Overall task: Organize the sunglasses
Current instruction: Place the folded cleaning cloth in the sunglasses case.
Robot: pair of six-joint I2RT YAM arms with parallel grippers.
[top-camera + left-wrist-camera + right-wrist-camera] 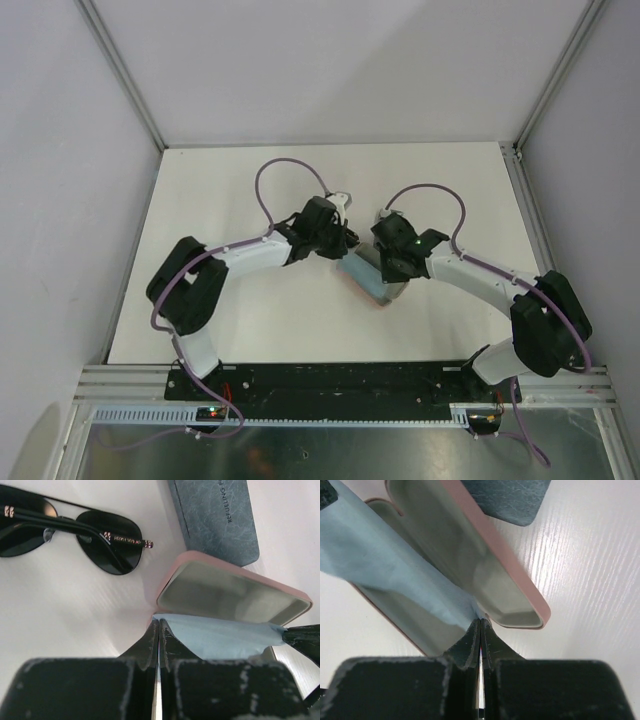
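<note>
Holding light-blue cloth (225,635) stretched over open pink case (225,592) near worktop centre. Left gripper (159,625) and right gripper (480,622) each pinch an opposite end. Black wire sunglasses (107,547) lie just beside case, untouched. Best to lower both ends evenly so cloth lies flat inside, no bunching.

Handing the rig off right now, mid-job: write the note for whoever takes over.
Left pincer: shut on one end of the light-blue cloth.
Right pincer: shut on the other end; the cloth is stretched across the open pink case.
Black wire-framed sunglasses: arms folded, lying on the table near the pink case, not cased.
White pair: not in view.
Blue-grey case: closed, beside the pink one.
Done: pink case opened.
Left: probably settle the cloth, then case both pairs.
</note>
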